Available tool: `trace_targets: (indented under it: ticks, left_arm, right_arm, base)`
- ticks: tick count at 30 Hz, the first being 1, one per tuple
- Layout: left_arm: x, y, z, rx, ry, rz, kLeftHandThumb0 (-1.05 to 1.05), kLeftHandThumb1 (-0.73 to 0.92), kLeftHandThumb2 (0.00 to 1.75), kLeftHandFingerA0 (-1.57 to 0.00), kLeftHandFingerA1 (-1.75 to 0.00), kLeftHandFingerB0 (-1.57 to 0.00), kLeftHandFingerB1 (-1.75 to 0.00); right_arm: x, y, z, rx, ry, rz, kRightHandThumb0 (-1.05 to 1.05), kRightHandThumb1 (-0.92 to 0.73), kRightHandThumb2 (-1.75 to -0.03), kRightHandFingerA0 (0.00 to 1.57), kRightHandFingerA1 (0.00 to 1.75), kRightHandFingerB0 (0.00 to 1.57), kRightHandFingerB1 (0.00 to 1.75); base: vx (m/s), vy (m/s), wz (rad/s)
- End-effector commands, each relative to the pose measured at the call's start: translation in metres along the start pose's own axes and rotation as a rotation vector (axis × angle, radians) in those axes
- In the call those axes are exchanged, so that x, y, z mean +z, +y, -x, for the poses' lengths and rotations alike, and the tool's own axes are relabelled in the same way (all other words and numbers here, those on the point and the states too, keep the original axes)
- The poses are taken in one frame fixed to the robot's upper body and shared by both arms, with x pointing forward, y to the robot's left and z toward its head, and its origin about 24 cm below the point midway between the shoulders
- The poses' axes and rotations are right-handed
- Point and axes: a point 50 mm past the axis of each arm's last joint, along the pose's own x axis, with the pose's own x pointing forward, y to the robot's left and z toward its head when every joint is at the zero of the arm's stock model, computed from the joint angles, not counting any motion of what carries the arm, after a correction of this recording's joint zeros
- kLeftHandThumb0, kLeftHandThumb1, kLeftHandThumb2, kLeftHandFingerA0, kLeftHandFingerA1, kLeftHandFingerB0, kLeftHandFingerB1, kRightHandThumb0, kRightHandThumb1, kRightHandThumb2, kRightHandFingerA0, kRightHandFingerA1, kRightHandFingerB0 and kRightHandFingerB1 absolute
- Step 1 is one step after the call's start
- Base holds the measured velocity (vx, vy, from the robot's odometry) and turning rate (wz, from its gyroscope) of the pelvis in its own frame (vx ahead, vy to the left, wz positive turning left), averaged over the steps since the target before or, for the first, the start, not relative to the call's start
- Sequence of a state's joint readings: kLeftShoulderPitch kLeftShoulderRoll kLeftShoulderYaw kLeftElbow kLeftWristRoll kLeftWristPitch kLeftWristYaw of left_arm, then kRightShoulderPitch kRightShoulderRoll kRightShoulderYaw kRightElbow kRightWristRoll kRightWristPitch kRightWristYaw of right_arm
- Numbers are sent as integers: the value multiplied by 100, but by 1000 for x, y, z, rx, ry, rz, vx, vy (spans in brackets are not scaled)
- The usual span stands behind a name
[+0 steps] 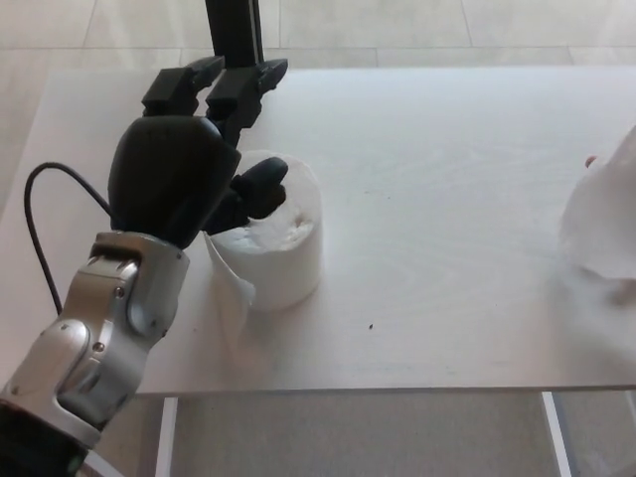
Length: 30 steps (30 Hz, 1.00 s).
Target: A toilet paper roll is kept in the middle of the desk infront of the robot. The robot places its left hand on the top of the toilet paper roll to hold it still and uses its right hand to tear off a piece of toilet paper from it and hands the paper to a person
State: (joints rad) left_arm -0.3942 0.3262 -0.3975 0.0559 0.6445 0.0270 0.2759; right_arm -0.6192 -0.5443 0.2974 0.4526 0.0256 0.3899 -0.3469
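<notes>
The white toilet paper roll [281, 243] stands upright in the left middle of the pale desk [437, 199], with a loose flap of paper hanging at its left side. My black left hand [184, 164] hovers over the roll's upper left with its fingers spread and extended. Its thumb [260, 182] is close to the roll's top edge, and I cannot tell if it touches. A torn white piece of paper [601, 224] hangs at the right edge of the picture. What holds it is hidden. My right hand does not show.
A person's fingertip [591, 160] peeks out just above the torn paper at the right edge. A black post [234, 30] rises behind the desk's far edge. A black cable [45, 214] loops beside my left forearm. Tiled floor lies beyond the desk.
</notes>
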Motion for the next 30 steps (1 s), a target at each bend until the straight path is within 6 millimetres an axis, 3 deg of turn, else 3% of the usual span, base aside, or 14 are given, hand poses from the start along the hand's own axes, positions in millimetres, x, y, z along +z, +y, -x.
trace_targets:
  ticks: [1, 2, 3, 6, 9, 10, 11, 15, 16, 21, 22, 23, 24, 30]
  left_arm:
    - [11, 33, 4, -18, -94, 18, -38, 75, 70, -4, -45, -14, -39]
    - [14, 36, 4, -1, -98, 37, -39, 75, 72, -4, -48, -15, -40]
    - [16, 39, 5, 24, -103, 68, -40, 74, 76, -1, -49, -14, -43]
    - [29, 57, 22, 81, -124, 163, -48, 84, 67, -4, -30, -8, -38]
    - [43, 72, 46, 118, -174, 234, -51, 82, 71, -4, -24, -6, -37]
    - [51, 82, 67, 137, -205, 296, -50, 85, 65, 0, -24, -3, -31]
    - [58, 90, 84, 149, -225, 344, -50, 83, 66, 0, -17, -1, -30]
    - [69, 106, 116, 164, -228, 377, -51, 84, 65, 0, -15, -1, -30]
    - [73, 119, 138, 190, -223, 363, -49, 85, 65, 0, -14, 0, -28]
    - [73, 142, 168, 274, -210, 416, -52, 86, 65, 0, -19, 0, -29]
    - [73, 145, 172, 293, -206, 423, -55, 71, 93, 0, -19, -4, -28]
    - [72, 147, 175, 306, -203, 431, -55, 71, 93, 0, -19, -4, -28]
    - [72, 150, 181, 331, -190, 461, -52, 85, 66, 0, -19, -2, -29]
    - [74, 171, 202, 500, -187, 434, -51, 85, 65, 0, -31, -3, -34]
  right_arm:
    - [-11, -19, -19, -75, -197, 928, -28, -64, -62, 85, 164, 73, 115]
    - [-13, -18, -19, -85, -195, 970, -33, -67, -62, 85, 169, 70, 121]
    - [-16, -17, -18, -80, -192, 990, -33, -64, -59, 87, 165, 70, 90]
    - [-33, -12, -12, -59, -216, 1054, -40, -52, -56, 94, 155, 89, 71]
    - [-47, -10, -9, -27, -201, 1080, -40, -54, -56, 93, 155, 86, 71]
    - [-54, -9, -6, -35, -222, 1083, -50, -65, -66, 94, 160, 83, 121]
    - [-58, -11, -3, -45, -239, 1068, -54, -66, -66, 96, 161, 86, 137]
    - [-63, -14, -5, -7, -173, 1100, -43, -65, -65, 90, 153, 80, 112]
    - [-68, -17, -7, 14, -120, 1118, -32, -62, -58, 90, 151, 80, 81]
    - [-74, -27, -6, -57, -158, 1208, -33, -60, -58, 93, 157, 81, 89]
    - [-75, -29, -6, -55, -151, 1205, -36, -65, -59, 92, 156, 79, 92]
    - [-75, -29, -6, -52, -144, 1205, -36, -65, -59, 92, 156, 79, 92]
    - [-76, -30, -7, -48, -137, 1186, -38, -65, -65, 88, 158, 79, 93]
    - [-75, -24, -10, -20, -86, 1197, -37, -57, -58, 87, 146, 77, 77]
  base:
    - [0, 0, 0]
    - [0, 0, 0]
    - [0, 0, 0]
    - [0, 0, 0]
    - [0, 0, 0]
    - [0, 0, 0]
    - [0, 0, 0]
    - [0, 0, 0]
    - [0, 0, 0]
    - [0, 0, 0]
    - [0, 0, 0]
    - [0, 0, 0]
    - [0, 0, 0]
    - [0, 0, 0]
